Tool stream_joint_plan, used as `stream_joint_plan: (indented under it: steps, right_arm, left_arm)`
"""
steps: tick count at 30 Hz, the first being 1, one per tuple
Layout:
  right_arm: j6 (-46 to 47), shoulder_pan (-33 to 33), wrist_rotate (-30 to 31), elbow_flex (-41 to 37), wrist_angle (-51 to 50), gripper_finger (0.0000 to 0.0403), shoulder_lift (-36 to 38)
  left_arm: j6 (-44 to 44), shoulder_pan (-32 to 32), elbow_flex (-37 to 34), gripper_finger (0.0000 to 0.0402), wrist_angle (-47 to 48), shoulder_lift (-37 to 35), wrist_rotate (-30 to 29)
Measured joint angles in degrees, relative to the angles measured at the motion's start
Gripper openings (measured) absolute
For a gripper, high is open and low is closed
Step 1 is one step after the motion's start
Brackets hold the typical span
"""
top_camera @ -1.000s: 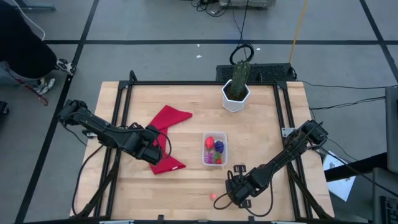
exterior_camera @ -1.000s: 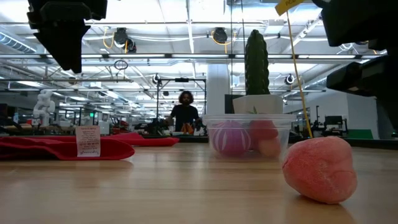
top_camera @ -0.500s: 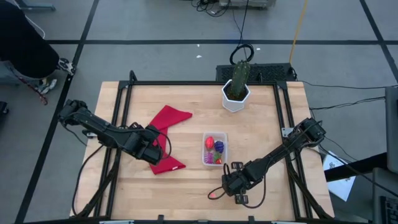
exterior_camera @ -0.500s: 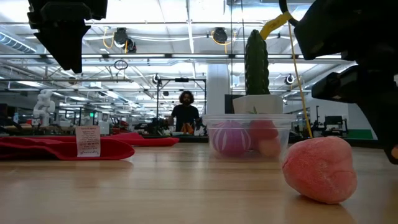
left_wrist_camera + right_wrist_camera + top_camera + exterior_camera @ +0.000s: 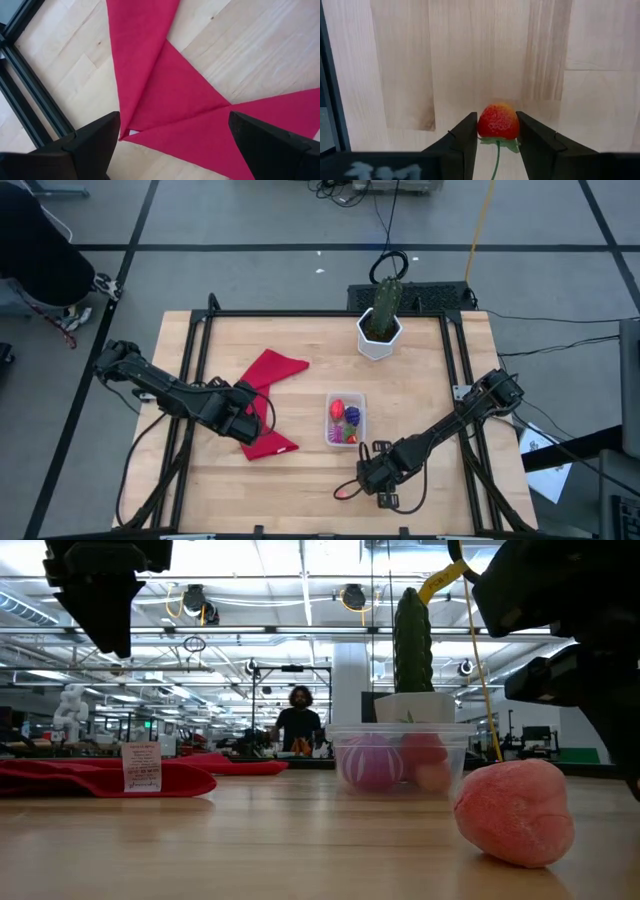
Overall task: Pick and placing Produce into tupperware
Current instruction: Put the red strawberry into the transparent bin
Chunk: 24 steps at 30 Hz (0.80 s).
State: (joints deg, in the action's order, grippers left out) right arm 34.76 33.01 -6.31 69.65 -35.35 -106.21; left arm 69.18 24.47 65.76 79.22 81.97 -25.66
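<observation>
A small pink fruit lies on the wood near the table's near edge; it fills the low view's right side (image 5: 515, 812). My right gripper (image 5: 360, 483) is part closed on a red strawberry and comes from the table's right, pointing nearly straight down. In its wrist view (image 5: 496, 117) the strawberry (image 5: 498, 121) sits at the fingertips, its stem in the gap. The clear tupperware (image 5: 345, 420) holds red, purple and pink produce (image 5: 372, 760). My left gripper (image 5: 240, 420) hangs open above the red cloth (image 5: 170, 95).
A white hexagonal pot with a green cactus (image 5: 381, 328) stands at the far edge. The red cloth (image 5: 268, 405) lies spread left of the tupperware. A black frame (image 5: 200, 320) borders the table. A person (image 5: 298, 725) stands in the room beyond.
My right gripper has moved toward the table's left, with the strawberry in its fingers, and has then held still. The pink fruit has stayed where it was.
</observation>
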Motion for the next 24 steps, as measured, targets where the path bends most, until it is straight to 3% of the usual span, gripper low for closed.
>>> stream_joint_plan:
  steps: [11,24]
  right_arm:
    - [-1.6,-0.1,0.0,0.0,1.3,0.0115,0.9]
    - [-3.3,-2.4,1.9,0.0,-0.6,0.0115,12.2]
  left_arm:
    - [0.1,0.0,0.0,0.0379,0.0,0.0,0.1]
    - [0.1,0.0,0.0,0.0379,0.0,0.0,0.1]
